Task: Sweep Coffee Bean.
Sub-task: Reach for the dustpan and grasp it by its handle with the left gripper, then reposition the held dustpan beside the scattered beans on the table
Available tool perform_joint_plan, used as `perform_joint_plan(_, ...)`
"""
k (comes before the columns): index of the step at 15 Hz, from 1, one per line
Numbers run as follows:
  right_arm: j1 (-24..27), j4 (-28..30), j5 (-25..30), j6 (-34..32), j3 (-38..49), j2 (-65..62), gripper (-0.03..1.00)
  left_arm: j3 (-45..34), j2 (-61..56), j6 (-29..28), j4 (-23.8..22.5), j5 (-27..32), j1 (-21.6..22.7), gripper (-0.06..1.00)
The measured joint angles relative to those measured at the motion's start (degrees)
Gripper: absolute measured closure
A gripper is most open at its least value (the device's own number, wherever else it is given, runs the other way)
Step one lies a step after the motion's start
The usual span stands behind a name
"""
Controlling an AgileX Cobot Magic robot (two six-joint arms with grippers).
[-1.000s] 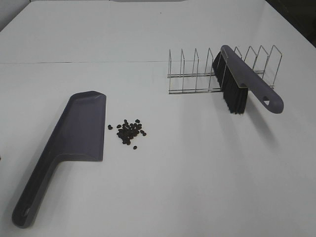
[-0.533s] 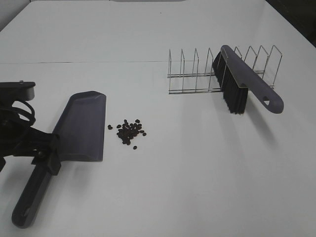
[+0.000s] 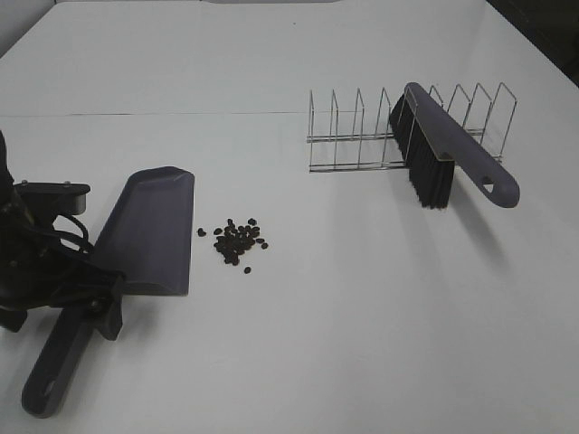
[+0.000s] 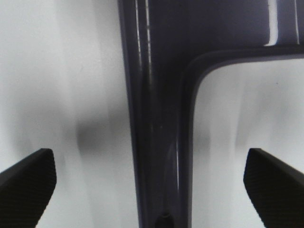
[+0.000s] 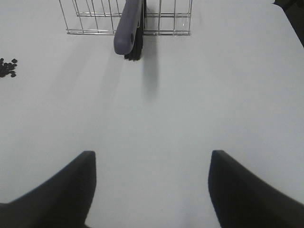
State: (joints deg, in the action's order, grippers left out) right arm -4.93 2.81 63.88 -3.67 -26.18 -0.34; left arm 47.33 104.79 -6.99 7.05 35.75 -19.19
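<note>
The coffee beans lie in a small dark cluster on the white table, just right of a grey-purple dustpan. The dustpan's handle points to the front left. My left gripper is open and straddles the handle where it meets the pan. In the left wrist view the handle runs between the two fingertips, and my left gripper is not touching it. A brush with black bristles leans in a wire rack. My right gripper is open and empty, well short of the brush.
The wire rack stands at the back right with several slots. A few beans show at the edge of the right wrist view. Bare white table lies between the beans and the rack.
My left arm came into view from the left and moved in over the dustpan's handle, ending closer to the pan's neck. Dustpan, beans and brush have not moved.
</note>
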Motion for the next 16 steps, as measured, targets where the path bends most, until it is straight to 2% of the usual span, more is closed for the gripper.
perform_joint_plan(3,0.0,0.0,0.0,0.0,0.0,0.0,0.38,0.1,2.3,0.0,-1.0,-0.2,0.0,-0.02)
perform_joint_plan(6,0.0,0.0,0.0,0.0,0.0,0.0,0.38,0.3,2.6,0.0,-1.3,-0.7,0.0,0.13)
perform_joint_plan(7,0.0,0.0,0.0,0.0,0.0,0.0,0.38,0.3,2.6,0.0,-1.5,-1.0,0.0,0.23)
perform_joint_plan(8,0.0,0.0,0.0,0.0,0.0,0.0,0.38,0.3,2.6,0.0,-1.5,-1.9,0.0,0.49)
perform_joint_plan(9,0.0,0.0,0.0,0.0,0.0,0.0,0.38,0.3,2.7,-0.2,-1.5,-2.4,0.0,0.62)
perform_joint_plan(16,0.0,0.0,0.0,0.0,0.0,0.0,0.38,0.3,2.7,-0.4,1.1,-4.0,0.0,0.64)
